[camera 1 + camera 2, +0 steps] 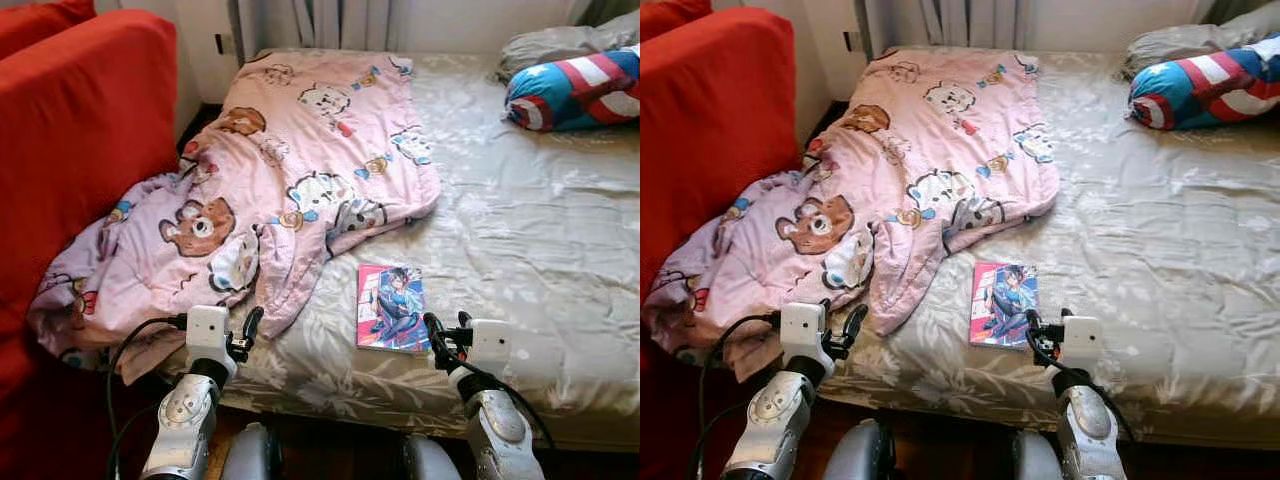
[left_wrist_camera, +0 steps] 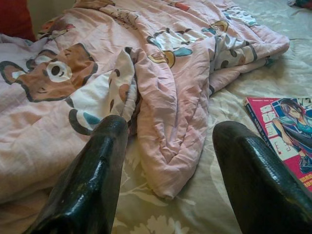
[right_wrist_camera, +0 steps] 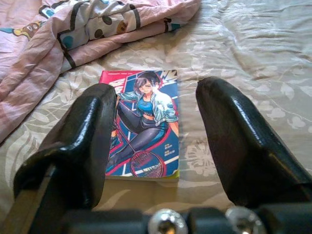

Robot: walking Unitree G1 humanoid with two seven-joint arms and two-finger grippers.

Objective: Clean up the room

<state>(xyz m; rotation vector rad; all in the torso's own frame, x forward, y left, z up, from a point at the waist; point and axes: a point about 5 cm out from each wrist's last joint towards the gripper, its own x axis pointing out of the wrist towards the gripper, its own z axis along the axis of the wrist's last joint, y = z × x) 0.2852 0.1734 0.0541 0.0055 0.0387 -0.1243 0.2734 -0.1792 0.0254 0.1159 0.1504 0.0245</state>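
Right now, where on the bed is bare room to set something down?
The grey floral bedsheet is free between the pink cartoon blanket, the manga book and the blue-red striped pillow. The left half is crowded by the blanket.

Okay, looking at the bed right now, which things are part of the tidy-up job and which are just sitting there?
Part of the job:
- pink blanket, crumpled and hanging off the bed's edge
- comic book, lying flat on the sheet before the open right end effector

Just there:
- red sofa
- striped cushion
- grey sheet
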